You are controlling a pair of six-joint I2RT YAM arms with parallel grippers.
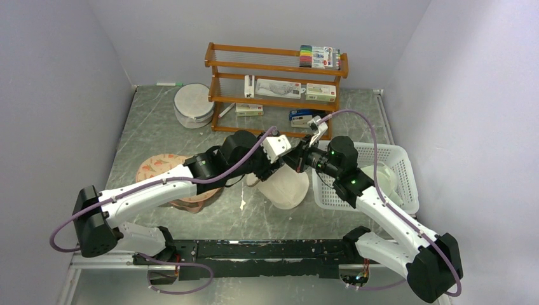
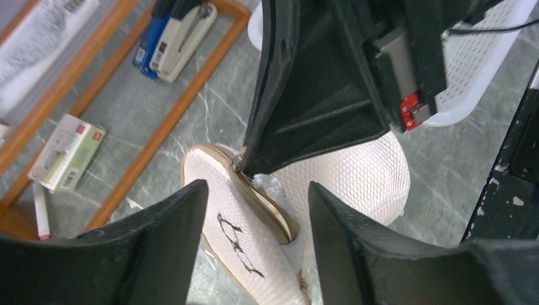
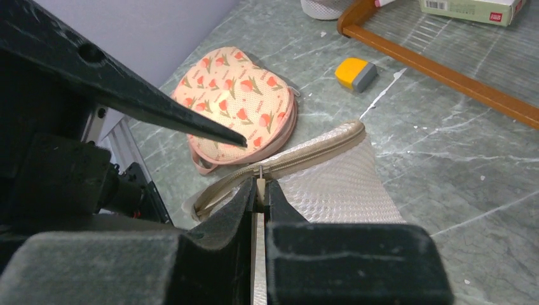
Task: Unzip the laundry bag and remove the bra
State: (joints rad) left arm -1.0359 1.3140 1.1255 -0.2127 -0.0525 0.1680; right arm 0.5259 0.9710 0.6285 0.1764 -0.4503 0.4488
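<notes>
The cream-white mesh laundry bag (image 1: 287, 189) stands on edge at the table's middle. In the left wrist view its flat disc with the dark mark (image 2: 238, 238) faces left, its domed half (image 2: 356, 178) faces right, and the tan zipper (image 2: 270, 206) gapes a little between them. My left gripper (image 2: 257, 190) is open, its fingers on either side of the bag's zipped edge and not closed on it; it also shows in the top view (image 1: 270, 170). My right gripper (image 3: 261, 185) is shut on the zip pull at the bag's top edge. The bra is hidden.
The peach tulip-print case (image 3: 238, 101) lies to the left of the bag. A white basket (image 1: 381, 178) stands at the right. A wooden rack (image 1: 276, 70) with boxes and a stapler (image 2: 171, 38) is behind. An orange-grey eraser (image 3: 356, 73) lies near it.
</notes>
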